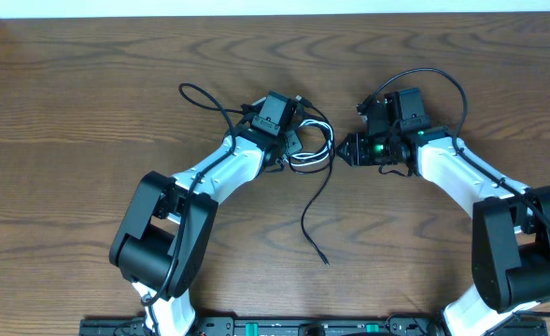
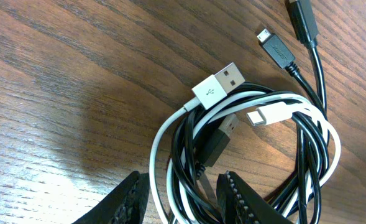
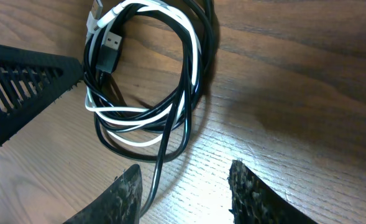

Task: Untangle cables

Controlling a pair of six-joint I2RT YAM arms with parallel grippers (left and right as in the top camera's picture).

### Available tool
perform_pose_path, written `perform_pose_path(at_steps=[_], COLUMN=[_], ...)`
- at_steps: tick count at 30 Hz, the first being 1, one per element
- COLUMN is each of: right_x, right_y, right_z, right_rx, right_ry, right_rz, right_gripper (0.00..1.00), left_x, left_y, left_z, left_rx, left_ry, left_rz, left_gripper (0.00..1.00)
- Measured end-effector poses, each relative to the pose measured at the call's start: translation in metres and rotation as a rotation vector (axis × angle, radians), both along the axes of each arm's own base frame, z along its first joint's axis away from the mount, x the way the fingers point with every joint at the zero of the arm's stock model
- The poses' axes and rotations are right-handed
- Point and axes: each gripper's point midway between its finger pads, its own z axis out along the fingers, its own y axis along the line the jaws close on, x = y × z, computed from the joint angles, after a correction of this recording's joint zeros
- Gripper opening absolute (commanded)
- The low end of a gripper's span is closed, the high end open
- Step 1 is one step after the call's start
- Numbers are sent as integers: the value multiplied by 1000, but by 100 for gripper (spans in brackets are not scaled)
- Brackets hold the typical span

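Three cables (image 1: 310, 145) are lying wound together in one small coil on the wooden table (image 1: 88, 112), near its middle and between the two grippers. The white cable (image 2: 160, 142) is looping round the coil. The two black cables are threading through the same loops, with one black tail trailing out toward the robot's side and ending on bare wood.

In the left wrist view five plug ends are showing. Two are white: a broad white plug (image 2: 219, 86) lying on top of the coil and a slimmer white plug (image 2: 269, 116) just beside it. Three are black: a dark plug (image 2: 217, 142) tucked inside the loops, and two more, among them a small black plug (image 2: 276, 47), lying just outside the coil.

The left gripper (image 2: 183, 193) is sitting over one side of the coil. Its fingers are standing partway apart with white and black strands lying between them, but it is not yet gripping the bundle. The right gripper (image 3: 186, 186) is hovering low beside the coil's other side, its jaws standing partway open over bare wood and holding nothing. A single black strand is passing just inside one of its fingers (image 3: 130, 193).

Two arms are reaching in, the left arm (image 1: 218, 173) and the right arm (image 1: 461, 177), one from each side
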Motion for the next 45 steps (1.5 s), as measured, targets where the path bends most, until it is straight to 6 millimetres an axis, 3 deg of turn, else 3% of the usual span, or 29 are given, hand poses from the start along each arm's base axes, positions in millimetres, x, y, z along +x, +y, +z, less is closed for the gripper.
perform_pose_path(at_steps=[14, 19, 29, 37, 41, 43, 45], right_x=[0, 0, 0, 0, 2, 3, 4], right_y=[0, 0, 0, 0, -7, -10, -12], right_z=[0, 0, 0, 0, -3, -5, -6], right_rx=[0, 0, 0, -2, -41, -58, -72], right_ry=[0, 0, 0, 0, -6, -7, -10], right_rz=[0, 0, 0, -1, -20, -29, -36], right_gripper=[42, 42, 43, 39, 38, 38, 40], left_x=[-12, -17, -19, -16, -9, -3, 6], left_y=[-14, -10, 6, 10, 31, 45, 56], left_z=[-9, -14, -17, -13, -2, 16, 46], left_rx=[14, 32, 126, 130, 111, 67, -7], left_ry=[25, 51, 65, 64, 64, 44, -7], left_rz=[-41, -39, -9, 2, 49, 71, 85], left_gripper=[30, 27, 8, 7, 7, 7, 8])
